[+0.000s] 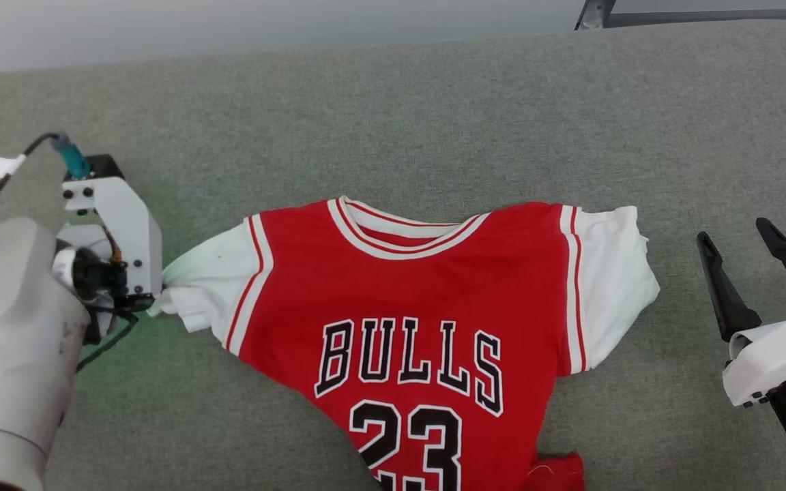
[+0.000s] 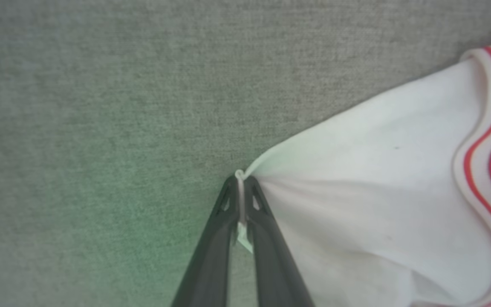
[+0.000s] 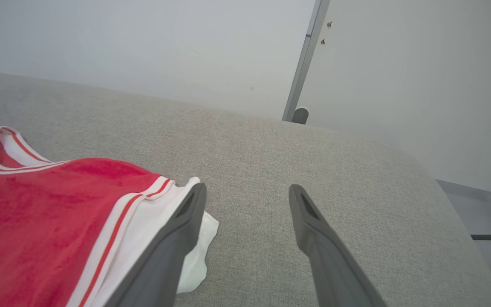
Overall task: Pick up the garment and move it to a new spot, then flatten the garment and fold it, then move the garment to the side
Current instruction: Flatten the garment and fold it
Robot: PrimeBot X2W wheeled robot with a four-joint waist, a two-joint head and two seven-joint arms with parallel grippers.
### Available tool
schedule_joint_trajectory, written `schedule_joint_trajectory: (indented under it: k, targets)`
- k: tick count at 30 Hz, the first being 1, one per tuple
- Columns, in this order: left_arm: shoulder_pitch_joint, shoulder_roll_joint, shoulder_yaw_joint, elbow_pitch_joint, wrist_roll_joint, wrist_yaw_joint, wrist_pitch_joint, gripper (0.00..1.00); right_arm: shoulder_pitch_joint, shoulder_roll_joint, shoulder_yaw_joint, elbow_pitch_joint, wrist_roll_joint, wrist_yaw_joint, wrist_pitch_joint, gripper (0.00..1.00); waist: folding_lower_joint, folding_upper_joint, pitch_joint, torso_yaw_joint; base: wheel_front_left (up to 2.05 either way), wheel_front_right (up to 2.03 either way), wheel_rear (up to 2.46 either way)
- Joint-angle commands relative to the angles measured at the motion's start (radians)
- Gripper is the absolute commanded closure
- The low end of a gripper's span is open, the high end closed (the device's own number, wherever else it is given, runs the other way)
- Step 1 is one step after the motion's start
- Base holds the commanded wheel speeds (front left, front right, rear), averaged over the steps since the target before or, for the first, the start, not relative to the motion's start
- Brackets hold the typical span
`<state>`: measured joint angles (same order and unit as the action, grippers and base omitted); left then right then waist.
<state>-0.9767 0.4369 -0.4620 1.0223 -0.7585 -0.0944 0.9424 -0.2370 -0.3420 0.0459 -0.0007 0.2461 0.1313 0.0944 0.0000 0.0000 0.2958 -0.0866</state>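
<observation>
The garment [image 1: 420, 286] lay front-up on the grey surface [image 1: 434, 102], my left gripper [image 2: 241, 184] clamped on one sleeve tip, my right gripper [image 1: 733, 228] spread wide beside the other. So thin a bite might slip if I tugged hard.

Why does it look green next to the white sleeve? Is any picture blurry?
Left wrist view: a green glow tints the grey cushion around the left gripper, jaws shut on the garment's sleeve; its source isn't visible, and the sleeve looks slightly soft. Head view: the same green tinges the sleeve tip and cushion beside that gripper. Right wrist view: even light, no green, fairly sharp.
</observation>
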Motion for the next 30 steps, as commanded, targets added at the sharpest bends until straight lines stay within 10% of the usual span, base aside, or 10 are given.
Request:
schedule_joint_trajectory:
  k: [1,20,30]
  targets:
    - [0.092,-0.054,-0.028,0.034,-0.007,-0.012,0.019,1.0,-0.012,-0.003,0.004,0.003,0.014,-0.001,0.009,0.0,0.0,0.0,0.0,0.001,0.0,0.0,0.0]
    - [0.016,-0.124,-0.076,0.01,-0.031,-0.039,-0.063,1.0,-0.207,-0.152,0.137,0.117,0.286,-0.001,0.582,0.0,0.0,0.0,0.033,0.087,0.0,0.0,0.0]
    - [-0.009,-0.159,-0.121,-0.006,-0.056,-0.041,-0.089,1.0,-0.289,-0.128,0.152,0.284,0.338,-0.001,0.776,0.0,0.0,0.0,0.065,0.134,0.0,0.0,0.0]
